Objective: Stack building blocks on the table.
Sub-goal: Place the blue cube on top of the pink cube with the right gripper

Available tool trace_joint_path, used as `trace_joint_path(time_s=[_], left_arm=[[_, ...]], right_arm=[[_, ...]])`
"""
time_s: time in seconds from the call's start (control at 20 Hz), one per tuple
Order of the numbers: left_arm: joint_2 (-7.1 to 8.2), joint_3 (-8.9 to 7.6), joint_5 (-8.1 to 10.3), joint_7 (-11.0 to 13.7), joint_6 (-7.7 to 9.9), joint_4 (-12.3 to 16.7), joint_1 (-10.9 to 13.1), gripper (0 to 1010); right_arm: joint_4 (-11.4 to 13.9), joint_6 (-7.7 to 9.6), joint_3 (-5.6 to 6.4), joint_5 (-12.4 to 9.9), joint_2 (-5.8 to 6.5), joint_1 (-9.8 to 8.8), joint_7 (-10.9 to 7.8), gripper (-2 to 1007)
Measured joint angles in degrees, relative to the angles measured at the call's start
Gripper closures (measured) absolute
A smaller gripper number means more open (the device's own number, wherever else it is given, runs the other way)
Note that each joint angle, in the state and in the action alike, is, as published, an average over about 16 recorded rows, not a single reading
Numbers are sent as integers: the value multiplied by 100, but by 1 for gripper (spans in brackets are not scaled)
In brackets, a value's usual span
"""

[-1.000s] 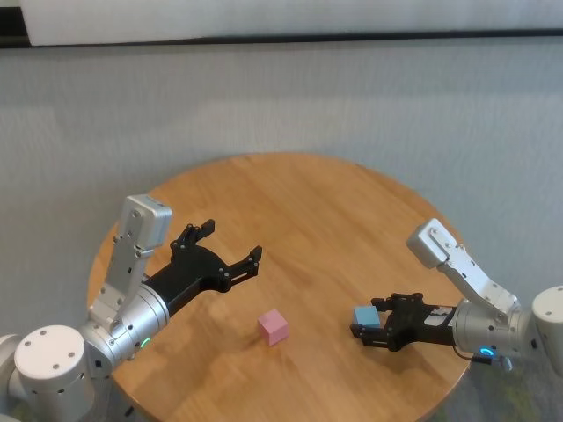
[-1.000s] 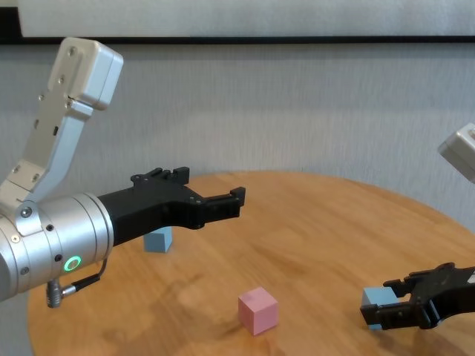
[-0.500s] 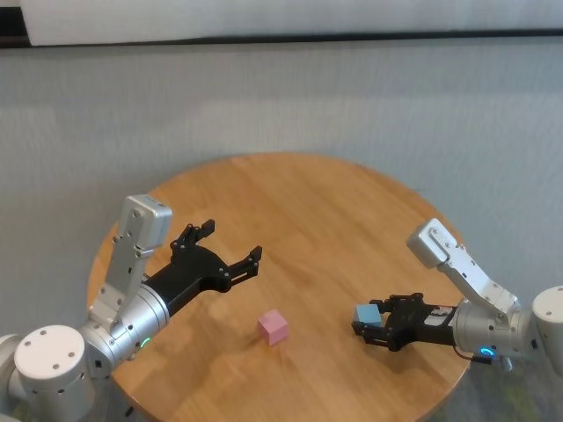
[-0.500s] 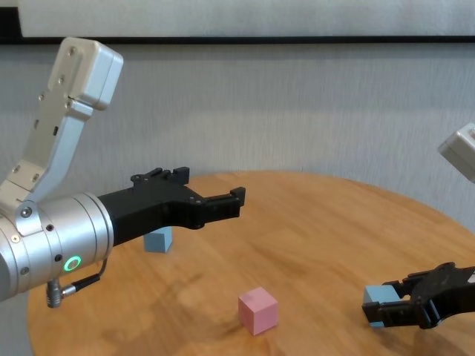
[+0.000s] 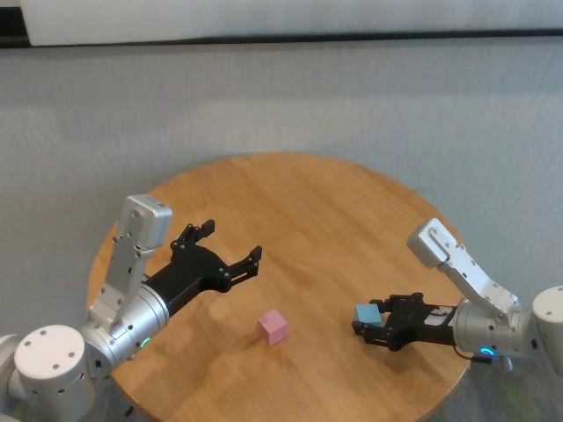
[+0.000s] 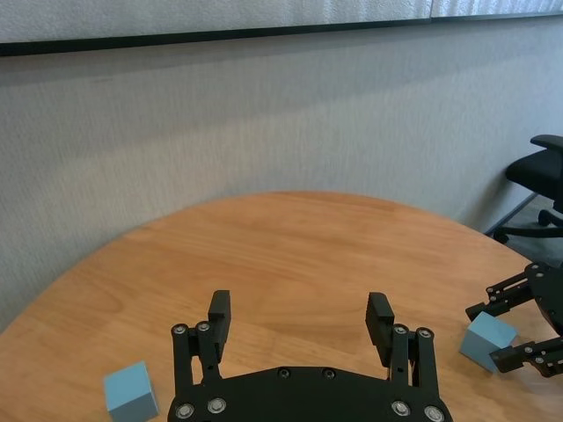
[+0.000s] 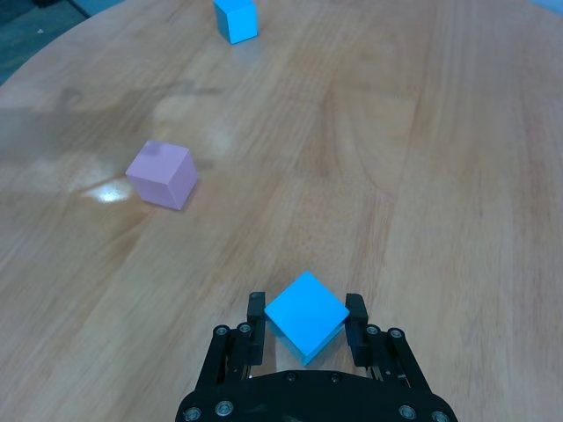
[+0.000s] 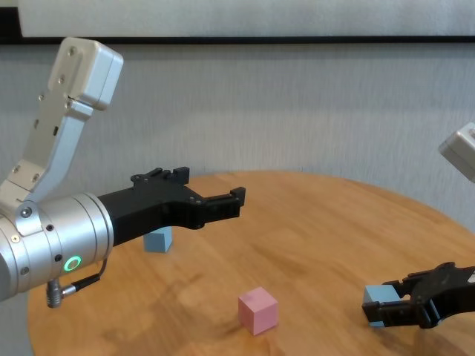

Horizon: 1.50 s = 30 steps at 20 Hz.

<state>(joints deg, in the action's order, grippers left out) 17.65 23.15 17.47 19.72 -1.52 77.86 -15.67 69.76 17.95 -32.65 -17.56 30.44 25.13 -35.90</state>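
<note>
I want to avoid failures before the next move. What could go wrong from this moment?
1. The right gripper is shut on the blue block across its corners, so the block may twist or slip when lifted.
2. The pink block is small, and a skewed blue block may land off-centre and topple.
3. The open left gripper hovers over the table, near the other blue block; a careless move could knock it.

Grey textured wall [image 5: 352, 97] behind; dark rail [image 5: 290, 37] above; black office chair [image 6: 538, 189] beside wall.
</note>
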Motion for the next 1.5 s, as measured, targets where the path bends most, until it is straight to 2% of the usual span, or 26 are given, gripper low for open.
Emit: trace_joint_path(time_s=[0.75,1.5], left_arm=[[0,0,0,0,0,0,0,9],[0,0,0,0,0,0,0,9]], right_arm=[[177,-93,-56,95,-19,35,7,492],[163,-175,-180,212,-232,249,-30,492]])
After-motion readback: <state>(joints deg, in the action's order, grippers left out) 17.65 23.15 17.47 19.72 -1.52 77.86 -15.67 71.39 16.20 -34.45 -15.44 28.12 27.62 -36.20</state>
